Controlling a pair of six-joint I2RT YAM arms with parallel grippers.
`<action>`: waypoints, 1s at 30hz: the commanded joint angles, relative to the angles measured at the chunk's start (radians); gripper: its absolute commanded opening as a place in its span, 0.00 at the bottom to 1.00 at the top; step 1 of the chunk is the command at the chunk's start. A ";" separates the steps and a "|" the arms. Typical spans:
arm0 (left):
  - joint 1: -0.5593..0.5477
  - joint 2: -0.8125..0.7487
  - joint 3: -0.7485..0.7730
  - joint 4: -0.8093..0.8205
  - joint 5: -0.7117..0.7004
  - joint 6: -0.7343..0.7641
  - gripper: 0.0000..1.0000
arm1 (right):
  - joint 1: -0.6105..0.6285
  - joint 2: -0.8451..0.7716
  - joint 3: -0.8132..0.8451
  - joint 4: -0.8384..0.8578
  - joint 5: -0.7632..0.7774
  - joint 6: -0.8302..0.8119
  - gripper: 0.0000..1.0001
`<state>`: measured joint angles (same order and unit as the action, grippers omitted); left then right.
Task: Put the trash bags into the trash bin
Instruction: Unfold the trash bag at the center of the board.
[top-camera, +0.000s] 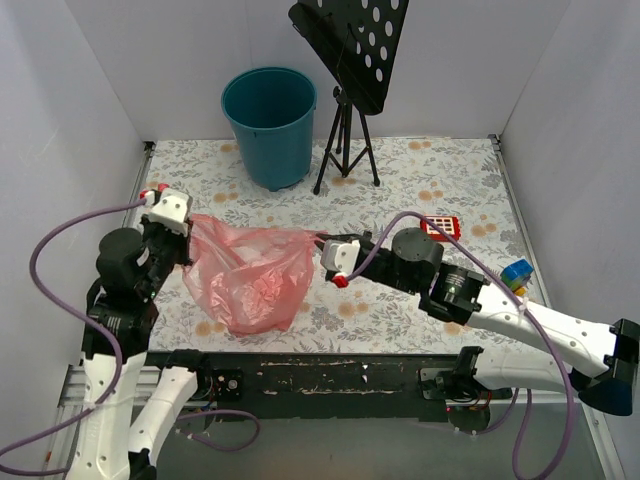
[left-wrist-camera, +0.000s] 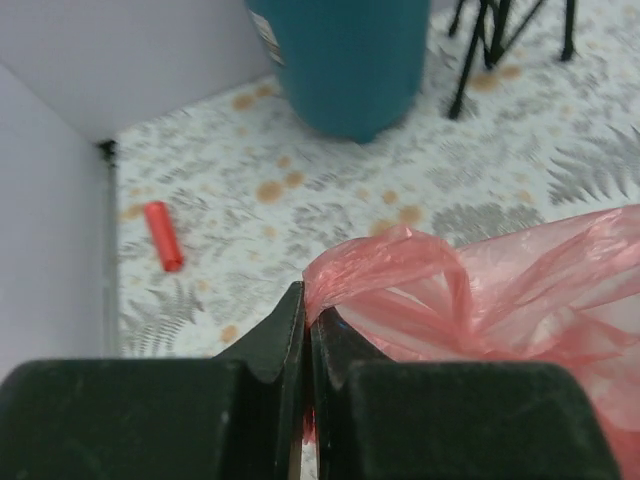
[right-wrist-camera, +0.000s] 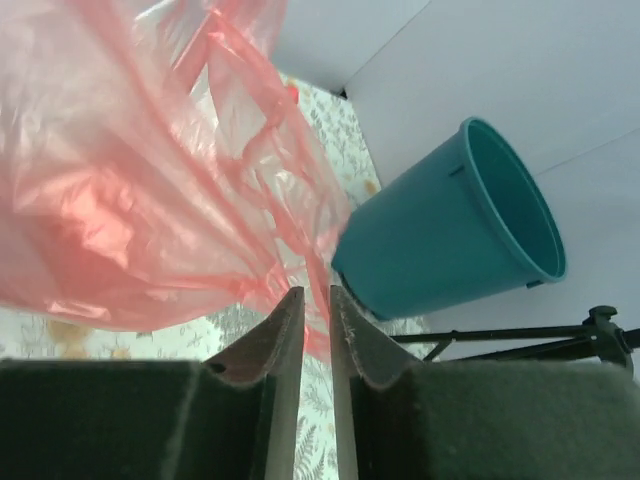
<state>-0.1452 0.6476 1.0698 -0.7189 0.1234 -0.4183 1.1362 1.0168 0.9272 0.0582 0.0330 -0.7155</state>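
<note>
1. My left gripper is clenched on a bunched corner of the trash bag, near the table's left edge.
2. The bag sags in the air between my two arms, crinkled and part open, well short of the trash bin.
3. The bin stands upright at the back, beside a black music stand.
4. My right gripper shows a narrow slit between its jaws with a strand of red film in it; I cannot tell whether it grips.
</note>
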 joint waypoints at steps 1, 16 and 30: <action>0.002 -0.080 0.018 0.165 -0.162 0.078 0.00 | -0.058 0.093 0.080 0.089 -0.112 0.068 0.10; 0.044 0.165 0.464 0.107 0.045 -0.114 0.00 | 0.025 0.466 0.673 0.130 -0.194 0.263 0.58; 0.062 0.268 0.716 0.044 0.136 -0.161 0.00 | 0.111 0.850 0.884 0.571 0.049 0.176 0.01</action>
<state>-0.0925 0.8989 1.7344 -0.6273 0.1993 -0.5560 1.2430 1.7813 1.6596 0.4484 -0.0845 -0.5011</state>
